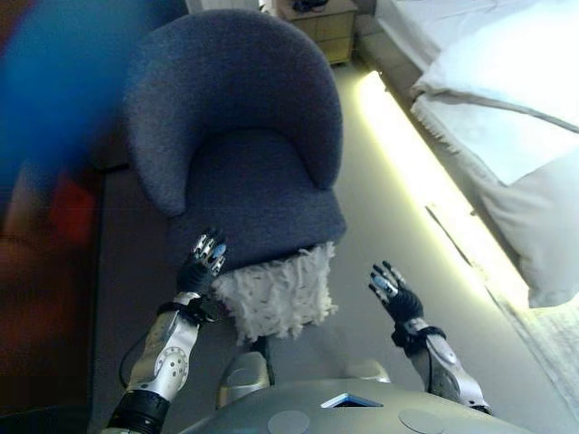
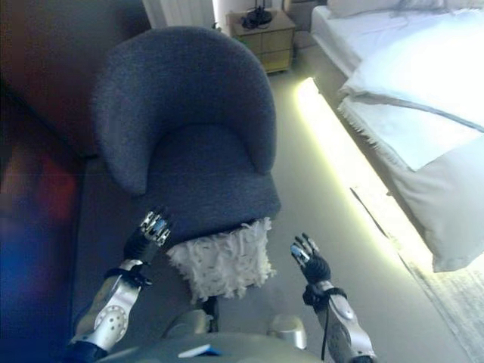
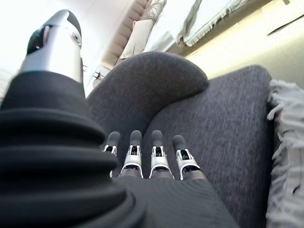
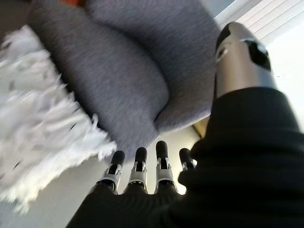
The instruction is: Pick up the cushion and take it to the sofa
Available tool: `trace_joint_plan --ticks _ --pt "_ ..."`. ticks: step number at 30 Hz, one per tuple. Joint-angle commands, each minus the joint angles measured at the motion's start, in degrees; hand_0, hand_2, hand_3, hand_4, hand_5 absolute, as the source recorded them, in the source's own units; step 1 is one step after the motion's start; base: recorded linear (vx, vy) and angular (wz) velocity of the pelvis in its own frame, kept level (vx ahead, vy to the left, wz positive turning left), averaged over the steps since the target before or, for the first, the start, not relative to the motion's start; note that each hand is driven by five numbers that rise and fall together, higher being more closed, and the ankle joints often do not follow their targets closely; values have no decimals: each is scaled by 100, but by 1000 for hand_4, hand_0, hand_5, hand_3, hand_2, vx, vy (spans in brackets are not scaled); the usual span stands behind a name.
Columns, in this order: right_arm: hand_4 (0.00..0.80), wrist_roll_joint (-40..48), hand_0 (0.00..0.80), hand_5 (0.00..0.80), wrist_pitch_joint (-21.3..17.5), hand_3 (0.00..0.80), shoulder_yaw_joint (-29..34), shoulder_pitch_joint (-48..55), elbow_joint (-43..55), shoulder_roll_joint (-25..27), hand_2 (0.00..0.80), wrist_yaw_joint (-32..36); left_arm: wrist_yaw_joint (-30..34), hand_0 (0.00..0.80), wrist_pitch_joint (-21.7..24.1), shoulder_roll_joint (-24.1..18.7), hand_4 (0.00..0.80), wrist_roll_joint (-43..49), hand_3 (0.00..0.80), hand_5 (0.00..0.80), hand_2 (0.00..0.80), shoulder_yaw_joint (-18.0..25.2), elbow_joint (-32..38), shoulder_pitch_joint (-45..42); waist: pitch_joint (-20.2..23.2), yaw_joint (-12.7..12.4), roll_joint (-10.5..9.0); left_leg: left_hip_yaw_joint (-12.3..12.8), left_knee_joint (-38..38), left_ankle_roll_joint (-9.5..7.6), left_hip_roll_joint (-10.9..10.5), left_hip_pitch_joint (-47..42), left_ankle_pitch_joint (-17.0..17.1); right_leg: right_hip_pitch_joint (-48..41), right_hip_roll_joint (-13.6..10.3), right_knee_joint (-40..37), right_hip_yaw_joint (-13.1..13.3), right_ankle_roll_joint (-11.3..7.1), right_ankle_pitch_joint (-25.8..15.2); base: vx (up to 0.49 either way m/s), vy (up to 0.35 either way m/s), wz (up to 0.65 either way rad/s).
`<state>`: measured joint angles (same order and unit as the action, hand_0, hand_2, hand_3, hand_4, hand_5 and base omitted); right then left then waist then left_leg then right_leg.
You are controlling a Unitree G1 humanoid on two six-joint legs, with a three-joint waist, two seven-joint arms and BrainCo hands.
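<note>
A white shaggy cushion (image 1: 276, 294) lies at the front edge of the dark grey armchair (image 1: 244, 136), upright against the seat's front. My left hand (image 1: 204, 262) is open with straight fingers, just beside the cushion's left upper corner, over the seat. My right hand (image 1: 393, 291) is open too, a short way to the right of the cushion and apart from it, above the floor. In the left wrist view the fingers (image 3: 152, 156) point along the seat with the cushion (image 3: 285, 156) at the side. The right wrist view shows the cushion (image 4: 42, 104) to the left of its fingers (image 4: 142, 168). Neither hand holds anything.
A bed with white bedding (image 1: 507, 99) runs along the right, with a lit strip (image 1: 407, 154) at its base. A wooden nightstand (image 1: 321, 27) stands behind the armchair. A dark wall or piece of furniture (image 2: 38, 189) closes the left side. Grey floor (image 1: 389, 226) lies between chair and bed.
</note>
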<state>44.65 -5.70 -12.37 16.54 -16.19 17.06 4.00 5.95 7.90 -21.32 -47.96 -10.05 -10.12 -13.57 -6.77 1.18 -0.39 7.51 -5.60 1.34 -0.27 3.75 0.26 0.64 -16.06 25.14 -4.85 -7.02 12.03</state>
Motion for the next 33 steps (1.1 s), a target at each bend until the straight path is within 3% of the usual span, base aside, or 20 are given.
trace_joint_plan --ticks 1,5,8,12,19,26,33 --pt "0 80 0 0 -419 0 -70 151 321 -169 0 -16 97 0 75 -305 0 315 0 0 0 148 496 -142 291 -80 -105 -128 112 -487 -22 106 -6 379 -294 820 121 143 -2047 250 257 2" --pt "0 15 0 0 -389 0 -32 277 274 -183 0 15 67 0 3 -371 0 138 0 0 0 264 619 -127 292 -54 -106 -286 255 -478 -163 -66 -19 659 7 -126 78 171 -1963 205 77 1" --pt "0 127 0 0 -375 0 -15 316 302 -160 0 67 19 0 107 -374 0 176 0 0 0 235 589 -175 243 -44 -198 -268 288 -441 -172 -131 -88 713 155 -1068 36 23 -2134 133 -84 -11" --pt "0 190 0 0 -301 0 45 293 147 -136 0 230 111 0 156 -363 0 278 0 0 0 267 595 -280 220 -51 -302 -263 330 -409 -154 -261 -213 668 232 -1662 114 -127 -2232 123 -65 -1" --pt "0 119 0 0 -130 0 10 165 131 -168 0 337 127 0 91 -363 0 350 0 0 0 497 643 -562 328 -234 -372 -252 190 -320 -37 -372 -384 341 79 -2038 -79 -183 -2149 145 -90 7" --pt "0 -3 0 0 -9 0 -92 52 201 -20 0 221 65 0 84 -251 0 305 0 0 0 506 635 -543 428 -252 -400 -230 145 -161 154 -417 -387 41 374 -2445 -108 -160 -1734 126 -128 3" --pt "0 -68 0 0 146 0 -106 104 264 130 0 287 -93 0 56 -121 0 242 0 0 0 415 649 -567 407 -200 -442 -18 -149 6 370 -396 -386 -139 515 -2412 -306 1 -1534 65 -85 8"
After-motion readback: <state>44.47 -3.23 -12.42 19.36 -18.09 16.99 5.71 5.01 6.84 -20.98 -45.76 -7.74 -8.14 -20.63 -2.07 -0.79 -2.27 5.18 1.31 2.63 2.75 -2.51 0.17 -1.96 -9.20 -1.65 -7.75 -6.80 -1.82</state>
